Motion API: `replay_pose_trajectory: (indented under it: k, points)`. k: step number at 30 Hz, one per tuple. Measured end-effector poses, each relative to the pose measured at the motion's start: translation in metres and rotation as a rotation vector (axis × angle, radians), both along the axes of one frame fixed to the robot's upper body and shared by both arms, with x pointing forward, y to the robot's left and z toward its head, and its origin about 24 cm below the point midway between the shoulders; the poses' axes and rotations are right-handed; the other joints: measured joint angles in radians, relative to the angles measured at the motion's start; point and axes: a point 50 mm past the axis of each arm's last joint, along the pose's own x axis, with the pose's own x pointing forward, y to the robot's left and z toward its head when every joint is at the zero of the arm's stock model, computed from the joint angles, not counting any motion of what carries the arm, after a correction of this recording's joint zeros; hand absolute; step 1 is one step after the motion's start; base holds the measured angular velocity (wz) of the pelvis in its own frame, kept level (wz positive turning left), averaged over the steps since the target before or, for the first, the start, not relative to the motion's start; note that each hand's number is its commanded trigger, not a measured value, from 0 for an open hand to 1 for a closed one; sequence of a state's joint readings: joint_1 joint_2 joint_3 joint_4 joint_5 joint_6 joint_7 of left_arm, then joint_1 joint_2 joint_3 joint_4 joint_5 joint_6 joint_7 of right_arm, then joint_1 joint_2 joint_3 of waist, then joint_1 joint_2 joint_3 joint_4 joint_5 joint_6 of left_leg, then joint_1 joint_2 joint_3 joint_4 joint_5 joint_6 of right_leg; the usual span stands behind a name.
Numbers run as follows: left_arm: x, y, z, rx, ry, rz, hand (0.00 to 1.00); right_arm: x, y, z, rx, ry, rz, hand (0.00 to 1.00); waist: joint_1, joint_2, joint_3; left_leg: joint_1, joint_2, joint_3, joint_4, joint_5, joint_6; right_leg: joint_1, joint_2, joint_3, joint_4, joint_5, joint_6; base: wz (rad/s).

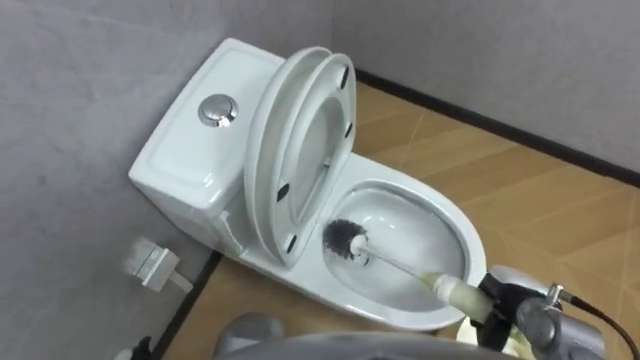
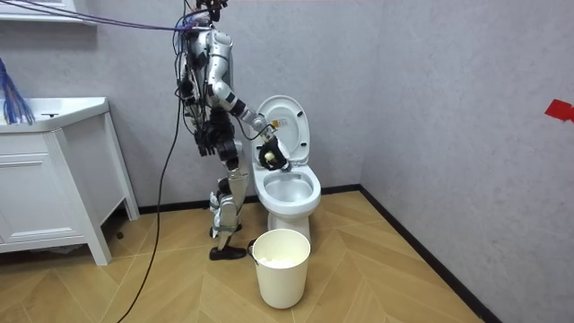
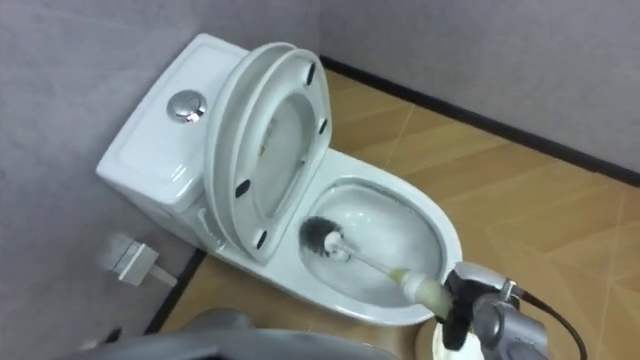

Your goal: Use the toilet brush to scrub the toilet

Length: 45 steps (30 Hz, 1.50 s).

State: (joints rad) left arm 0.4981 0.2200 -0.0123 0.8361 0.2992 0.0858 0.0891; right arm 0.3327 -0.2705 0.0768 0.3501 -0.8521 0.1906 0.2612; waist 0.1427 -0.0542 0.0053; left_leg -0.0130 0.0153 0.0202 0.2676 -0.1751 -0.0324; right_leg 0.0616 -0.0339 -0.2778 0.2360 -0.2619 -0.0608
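Wall fitting (image 1: 152,265) lower left. Tank (image 1: 190,160) against grey wall; lid and seat (image 1: 300,150) raised. Brush (image 1: 348,240) head inside toilet bowl (image 1: 425,192), handle slanting lower right into right robot hand (image 1: 535,318), fingers wrapped round it. Open wood floor (image 1: 540,190) at right. Room view: bucket (image 2: 281,269) in front of toilet.

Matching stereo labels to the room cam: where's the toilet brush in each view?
Left eye view: toilet brush head in the bowl, below centre.
Right eye view: head in the bowl, left of centre.
Room view: too small to separate from the right robot hand at the bowl.
Shared landmark: raised seat.
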Motion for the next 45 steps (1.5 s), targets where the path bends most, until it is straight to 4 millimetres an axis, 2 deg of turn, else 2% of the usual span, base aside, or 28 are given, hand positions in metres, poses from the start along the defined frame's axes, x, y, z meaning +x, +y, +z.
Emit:
replay_pose_trajectory:
  k: [3,6,8,11,14,16,20,22,26,34,42,43,44,45]
  points:
    - [-0.009,0.0,-0.003,-0.02,0.029,0.082,0.0,0.004,0.001,0.002,0.053,-0.118,-0.097,1.0,-0.038,-0.003,0.0001,0.021,0.002,0.02,-0.008,-0.002,0.004,0.012,0.002,0.02,-0.002,0.001,0.001,-0.16]
    - [0.001,0.001,-0.005,-0.034,0.017,0.112,0.0,0.007,0.0,0.012,0.06,-0.222,-0.136,1.0,-0.081,0.001,-0.0025,0.032,0.004,0.039,-0.025,-0.002,0.004,0.008,0.002,0.032,0.0,0.002,0.003,-0.14]
    - [0.008,0.004,-0.006,-0.029,0.002,0.136,0.0,0.011,-0.003,0.018,0.077,-0.299,-0.173,1.0,-0.114,0.004,0.0001,0.057,0.008,0.068,-0.049,-0.002,0.004,0.009,0.005,0.056,0.002,0.003,0.004,-0.29]
    - [0.017,0.005,-0.006,-0.022,-0.023,0.136,0.0,0.011,-0.01,0.023,0.082,-0.4,-0.262,1.0,-0.143,0.004,-0.0062,0.073,0.009,0.096,-0.056,-0.002,0.004,0.009,0.006,0.09,0.001,0.008,0.008,-0.35]
    - [0.023,0.005,-0.006,-0.022,-0.034,0.131,0.0,0.002,-0.015,0.023,0.076,-0.466,-0.368,1.0,-0.153,0.01,-0.0069,0.095,0.01,0.124,-0.073,-0.002,0.004,0.011,0.008,0.121,-0.002,0.014,0.01,-0.36]
    - [0.023,0.002,-0.008,-0.025,-0.025,0.132,0.0,-0.003,-0.015,0.022,0.067,-0.483,-0.404,1.0,-0.166,0.013,-0.0148,0.1,0.01,0.139,-0.072,-0.002,0.004,0.013,0.009,0.141,-0.013,0.021,0.013,-0.34]
    - [0.024,-0.003,-0.009,-0.04,-0.007,0.14,0.0,-0.016,-0.015,0.011,0.057,-0.457,-0.47,1.0,-0.176,0.023,-0.012,0.126,0.012,0.153,-0.079,-0.012,0.008,0.023,0.015,0.183,-0.019,0.026,0.016,-0.33]
    - [0.03,-0.003,-0.01,-0.043,-0.014,0.137,0.0,-0.023,-0.016,0.003,0.059,-0.419,-0.509,1.0,-0.181,0.033,-0.0108,0.125,0.018,0.175,-0.078,-0.025,0.01,0.019,0.02,0.189,-0.018,0.025,0.019,-0.1]
    - [0.035,-0.002,-0.01,-0.037,-0.014,0.124,0.0,-0.041,-0.014,-0.012,0.086,-0.348,-0.617,1.0,-0.19,0.049,-0.0108,0.121,0.018,0.182,-0.083,-0.032,0.011,0.003,0.02,0.194,-0.016,0.029,0.025,-0.06]
    - [0.033,-0.003,-0.01,-0.026,-0.01,0.123,0.0,-0.079,-0.016,-0.037,0.076,-0.19,-0.782,1.0,-0.179,0.051,-0.0108,0.132,0.016,0.185,-0.092,-0.032,0.011,0.009,0.019,0.198,-0.02,0.03,0.027,-0.02]
    - [0.032,-0.003,-0.01,-0.01,-0.003,0.131,0.0,-0.093,-0.014,-0.051,0.09,-0.104,-0.924,1.0,-0.17,0.053,-0.0091,0.137,0.014,0.167,-0.102,-0.032,0.011,0.012,0.02,0.194,-0.017,0.029,0.029,0.03]
    - [0.032,-0.003,-0.01,-0.01,-0.003,0.13,0.0,-0.093,-0.013,-0.052,0.098,-0.096,-0.948,0.27,-0.169,0.054,-0.0091,0.133,0.014,0.167,-0.101,-0.032,0.011,0.009,0.02,0.193,-0.017,0.029,0.03,0.06]
    - [0.032,-0.003,-0.01,-0.01,-0.003,0.129,0.0,-0.095,-0.012,-0.054,0.107,-0.087,-0.98,0.0,-0.168,0.054,-0.009,0.13,0.014,0.165,-0.1,-0.032,0.011,0.009,0.02,0.194,-0.017,0.029,0.03,0.04]
    - [0.031,-0.003,-0.01,-0.01,-0.002,0.129,0.0,-0.096,-0.012,-0.055,0.114,-0.084,-1.001,0.0,-0.166,0.054,-0.0089,0.13,0.014,0.165,-0.1,-0.032,0.011,0.009,0.02,0.194,-0.016,0.029,0.03,0.0]
